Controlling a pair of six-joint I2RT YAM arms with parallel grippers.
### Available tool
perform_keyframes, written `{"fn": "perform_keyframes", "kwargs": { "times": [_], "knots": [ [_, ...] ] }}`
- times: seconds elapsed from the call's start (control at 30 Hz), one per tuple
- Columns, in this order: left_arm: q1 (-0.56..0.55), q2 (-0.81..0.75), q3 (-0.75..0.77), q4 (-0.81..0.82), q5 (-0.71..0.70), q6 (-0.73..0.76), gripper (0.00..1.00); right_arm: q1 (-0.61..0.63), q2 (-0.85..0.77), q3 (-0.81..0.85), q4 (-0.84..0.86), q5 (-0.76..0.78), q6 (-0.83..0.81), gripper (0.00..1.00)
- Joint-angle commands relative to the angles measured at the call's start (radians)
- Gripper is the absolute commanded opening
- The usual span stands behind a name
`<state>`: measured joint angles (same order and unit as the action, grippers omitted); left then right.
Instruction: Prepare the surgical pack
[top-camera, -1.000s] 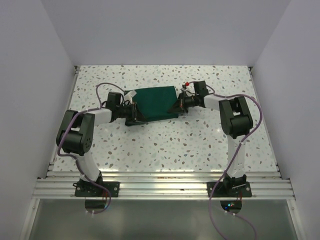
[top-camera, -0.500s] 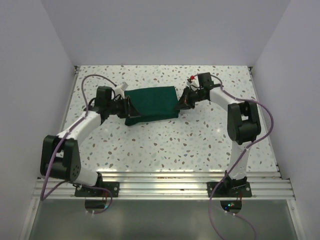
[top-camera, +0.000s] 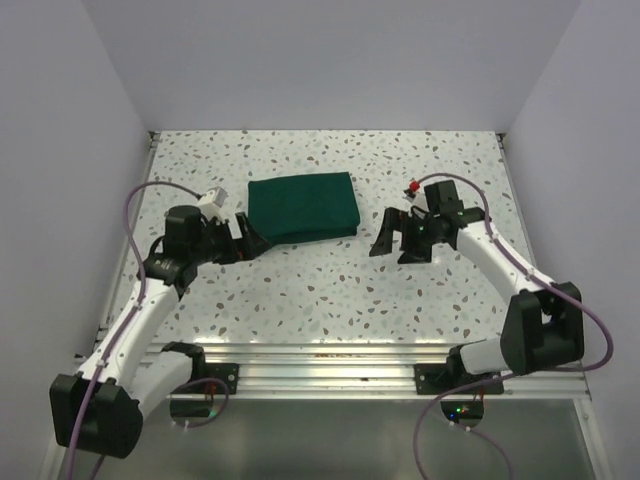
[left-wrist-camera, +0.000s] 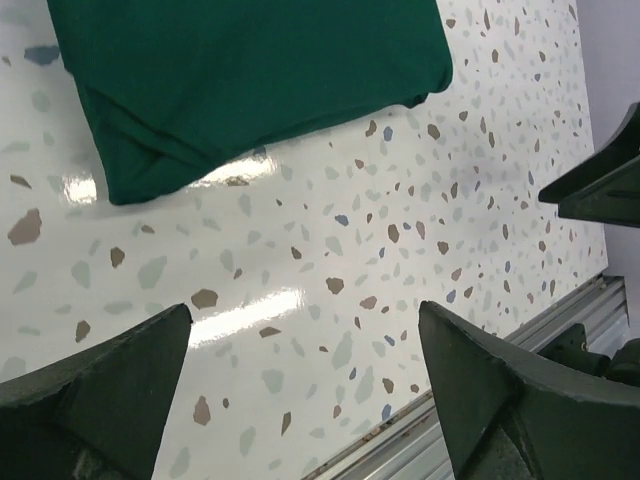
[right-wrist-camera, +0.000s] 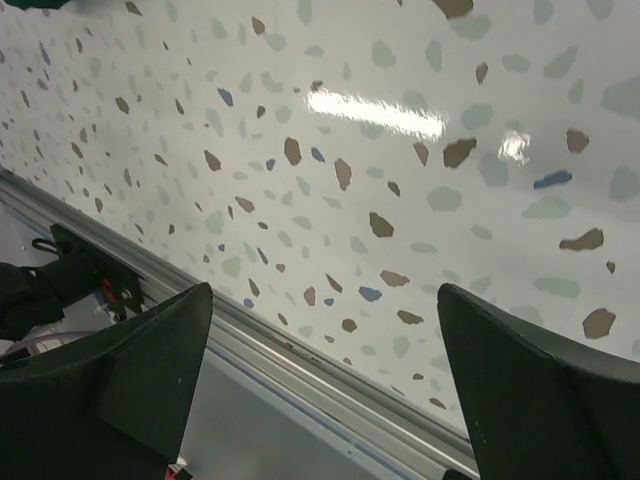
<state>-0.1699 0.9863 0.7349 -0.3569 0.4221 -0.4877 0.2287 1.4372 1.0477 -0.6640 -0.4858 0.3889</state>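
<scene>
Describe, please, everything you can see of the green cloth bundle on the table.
The green cloth bundle is plain, matte, dark green fabric folded into a flat rectangle, with layered folds showing along its near edge and one corner. It lies flat on the speckled table, towards the far middle. Whatever it may wrap is hidden. Neither the left gripper nor the right gripper touches it; both stand open, apart from it.
</scene>
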Motion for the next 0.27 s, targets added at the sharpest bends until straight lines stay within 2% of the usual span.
{"fn": "perform_keyframes", "kwargs": {
  "times": [0.0,0.17,0.23],
  "knots": [
    [0.007,-0.095,-0.061,-0.005,0.0,-0.074,1.0,-0.002,-0.116,-0.121,0.082,0.049,0.013,0.99],
    [0.007,-0.23,-0.184,0.048,0.058,-0.172,1.0,0.0,-0.21,-0.318,0.278,-0.085,0.106,0.99],
    [0.007,-0.315,-0.268,0.132,0.108,-0.216,1.0,0.007,-0.265,-0.38,0.383,-0.096,0.143,0.99]
  ]
}}
